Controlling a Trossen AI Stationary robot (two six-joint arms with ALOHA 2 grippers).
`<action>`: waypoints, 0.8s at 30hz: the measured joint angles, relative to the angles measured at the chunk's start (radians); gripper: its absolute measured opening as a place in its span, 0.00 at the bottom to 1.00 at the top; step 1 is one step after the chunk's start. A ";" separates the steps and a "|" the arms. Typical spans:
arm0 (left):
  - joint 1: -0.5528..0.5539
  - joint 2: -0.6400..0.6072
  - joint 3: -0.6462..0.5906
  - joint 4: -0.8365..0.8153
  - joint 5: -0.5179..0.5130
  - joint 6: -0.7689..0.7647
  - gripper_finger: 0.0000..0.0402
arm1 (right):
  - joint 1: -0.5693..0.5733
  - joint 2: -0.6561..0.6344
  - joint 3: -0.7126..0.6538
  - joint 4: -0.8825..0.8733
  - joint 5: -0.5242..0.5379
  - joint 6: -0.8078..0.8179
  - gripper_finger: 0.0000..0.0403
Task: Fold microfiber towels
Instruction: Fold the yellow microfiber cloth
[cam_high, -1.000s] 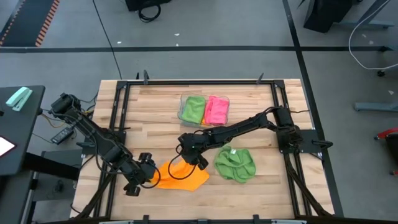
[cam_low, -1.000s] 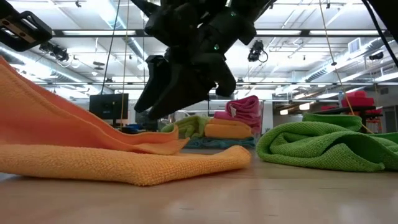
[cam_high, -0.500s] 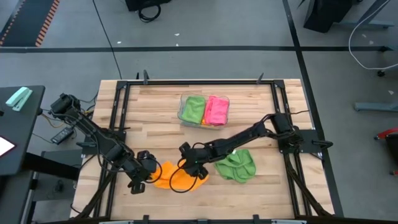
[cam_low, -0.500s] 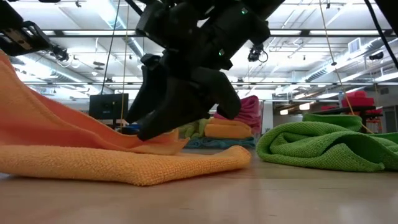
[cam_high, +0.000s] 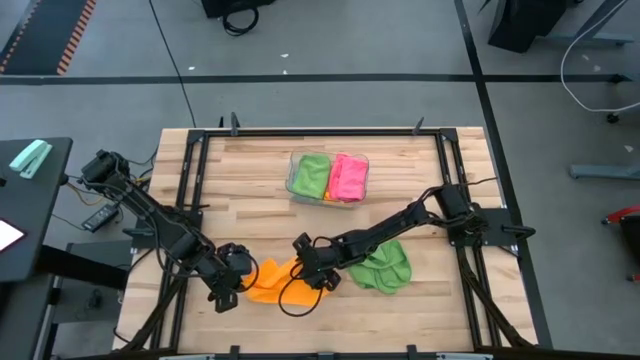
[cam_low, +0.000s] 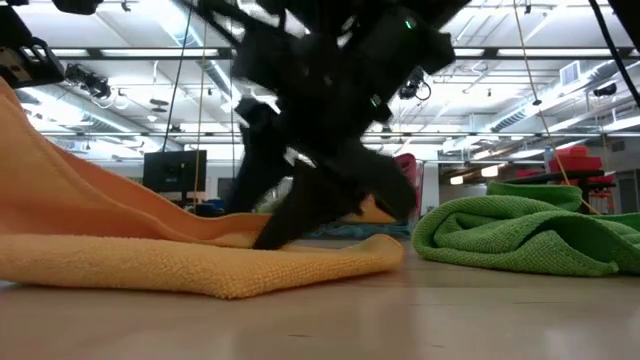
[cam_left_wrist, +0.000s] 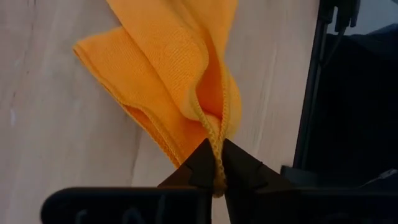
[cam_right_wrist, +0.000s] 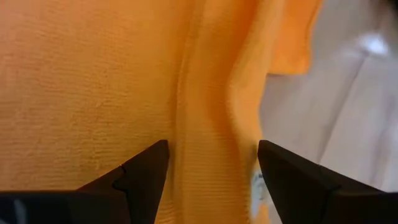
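- Orange microfiber towel (cam_high: 272, 280) crumpled near the front edge of the wooden table (cam_high: 250, 190), left of centre, between the two grippers; one edge lifted on the left side, the rest lying flat in folds.
- Left gripper (cam_high: 234, 283) low over the table at the orange towel's left end, fingers pinched tight on a bunched hemmed edge (cam_left_wrist: 216, 144), seen plainly in the left wrist view; cloth fanning away from the pinch onto the wood.
- Left arm stretched diagonally from its base at the table's left side toward the front, wrist angled down.
- Right gripper (cam_high: 312, 272) lowered onto the orange towel's right part, fingers (cam_right_wrist: 144, 175) spread wide and straddling a raised fold of the cloth (cam_right_wrist: 205, 112), holding nothing.
- Right arm reaching far across from its base at the table's right side, extended low and passing over the green towel's upper edge.
- In the low view, right gripper (cam_low: 318, 200) a dark blurred mass tilted down with fingertips at the orange cloth (cam_low: 180, 262).
- Green microfiber towel (cam_high: 383, 266) crumpled in a heap just right of the orange one, touched by neither gripper.
- Clear plastic tray (cam_high: 292, 176) at the table's back centre, holding a folded green towel (cam_high: 312, 174) and a folded pink towel (cam_high: 348, 176) side by side.
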 joint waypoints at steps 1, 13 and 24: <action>0.000 0.000 0.000 -0.001 -0.001 -0.002 0.08 | 0.000 0.001 -0.010 -0.005 0.009 -0.004 0.64; 0.000 0.000 0.000 0.010 0.001 0.019 0.06 | 0.001 -0.006 -0.063 0.064 0.184 -0.074 0.64; -0.013 0.000 0.000 0.018 0.002 0.068 0.03 | -0.024 -0.006 -0.050 0.106 0.188 -0.123 0.64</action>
